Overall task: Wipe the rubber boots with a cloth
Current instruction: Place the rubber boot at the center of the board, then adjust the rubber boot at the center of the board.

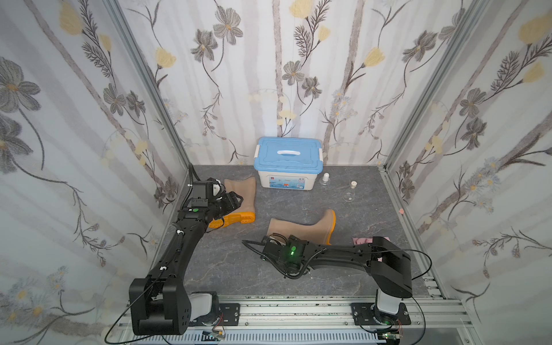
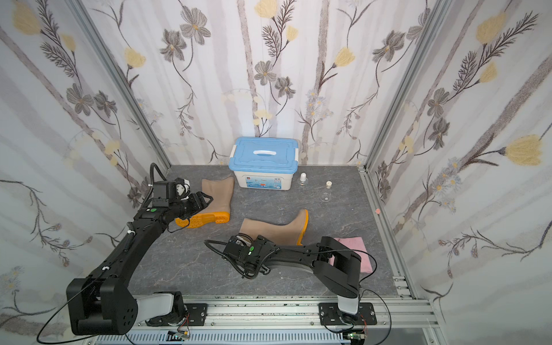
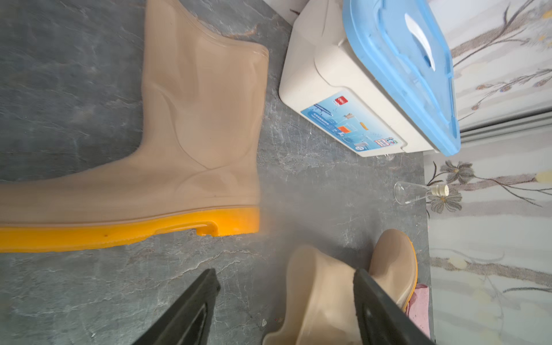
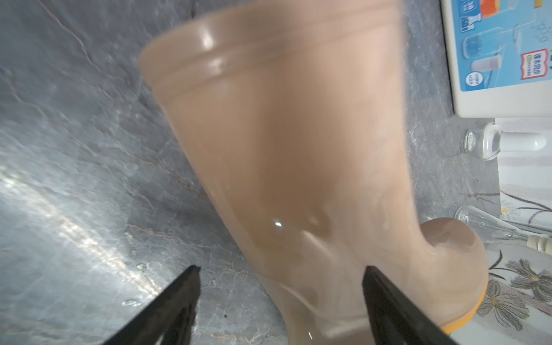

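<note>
At the left, the left gripper (image 1: 233,199) hovers over the left boot (image 1: 241,192), which lies on its side on the table (image 1: 233,268) near the box (image 1: 288,155). Its fingers stand well apart and hold nothing. Toward the middle, the right boot (image 1: 307,228) also lies on its side, sole edge turned to the right. The right gripper (image 4: 282,268) is low over its shaft, jaws spread wide with nothing clamped. The cloth (image 2: 366,254) lies flat at the right edge, beside the right arm's base and partly hidden by that arm.

Neither gripper has the cloth, and handling the boots looks like the step in hand. For fetching the cloth later, the right arm is nearer. It should lift clear of the boot first, then pinch a raised edge or fold, not the flat middle, leaving enough cloth free to wipe with. The left gripper could steady a boot.
</note>
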Available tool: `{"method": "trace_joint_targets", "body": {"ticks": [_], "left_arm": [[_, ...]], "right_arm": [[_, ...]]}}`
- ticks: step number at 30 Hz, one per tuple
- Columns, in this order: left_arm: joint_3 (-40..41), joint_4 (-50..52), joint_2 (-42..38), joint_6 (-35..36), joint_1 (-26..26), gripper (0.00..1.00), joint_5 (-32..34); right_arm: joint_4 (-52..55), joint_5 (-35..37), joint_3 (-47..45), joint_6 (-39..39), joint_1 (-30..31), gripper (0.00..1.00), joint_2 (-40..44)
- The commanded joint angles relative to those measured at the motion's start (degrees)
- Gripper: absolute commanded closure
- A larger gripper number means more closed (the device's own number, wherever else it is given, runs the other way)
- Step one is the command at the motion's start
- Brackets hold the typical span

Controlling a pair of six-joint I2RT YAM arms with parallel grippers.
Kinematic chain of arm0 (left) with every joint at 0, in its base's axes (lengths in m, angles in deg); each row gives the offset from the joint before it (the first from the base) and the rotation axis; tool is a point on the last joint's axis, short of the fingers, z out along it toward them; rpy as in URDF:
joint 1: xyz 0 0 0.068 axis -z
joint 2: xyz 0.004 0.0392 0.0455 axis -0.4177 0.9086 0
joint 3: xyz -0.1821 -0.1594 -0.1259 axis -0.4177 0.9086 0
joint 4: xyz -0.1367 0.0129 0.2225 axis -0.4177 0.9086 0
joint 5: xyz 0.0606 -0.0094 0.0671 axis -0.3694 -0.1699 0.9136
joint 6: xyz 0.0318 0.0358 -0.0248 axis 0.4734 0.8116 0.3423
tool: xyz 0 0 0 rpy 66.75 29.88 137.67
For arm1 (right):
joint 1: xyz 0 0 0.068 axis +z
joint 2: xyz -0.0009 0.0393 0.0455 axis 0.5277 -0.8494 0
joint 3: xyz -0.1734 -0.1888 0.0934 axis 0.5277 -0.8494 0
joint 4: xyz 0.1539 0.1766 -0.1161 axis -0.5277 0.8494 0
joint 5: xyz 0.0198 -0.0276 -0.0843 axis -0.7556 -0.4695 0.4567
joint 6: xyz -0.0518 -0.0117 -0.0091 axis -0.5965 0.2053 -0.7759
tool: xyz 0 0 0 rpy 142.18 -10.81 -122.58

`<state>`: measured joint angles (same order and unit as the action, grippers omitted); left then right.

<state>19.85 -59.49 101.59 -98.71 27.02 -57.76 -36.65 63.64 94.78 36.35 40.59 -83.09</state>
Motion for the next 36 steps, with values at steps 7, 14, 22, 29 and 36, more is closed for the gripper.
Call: {"method": "trace_joint_targets", "body": {"ticks": [7, 14, 22, 29, 36], "left_arm": [[2.0, 2.4, 2.6, 2.2, 8.6, 0.25, 0.4], [-1.4, 9.2, 9.7, 5.4, 14.6, 0.26, 6.7], [-1.2, 8.1, 13.0, 5.1, 15.7, 0.26, 7.1], [-0.4, 6.4, 14.1, 4.4, 15.9, 0.26, 6.5], [0.9, 2.7, 15.8, 3.1, 15.9, 0.26, 4.2]], "right_arm": [[13.3, -14.0, 1.9, 24.4, -22.1, 0.14, 17.3], [5.2, -24.3, -7.3, 34.1, -36.8, 0.13, 18.9], [-4.4, -28.3, -9.0, 38.1, -41.6, 0.12, 9.5], [-11.2, -31.6, -7.1, 35.8, -45.7, 0.28, 1.7], [-6.6, -29.1, -2.0, 26.5, -46.3, 0.53, 1.8]]}}
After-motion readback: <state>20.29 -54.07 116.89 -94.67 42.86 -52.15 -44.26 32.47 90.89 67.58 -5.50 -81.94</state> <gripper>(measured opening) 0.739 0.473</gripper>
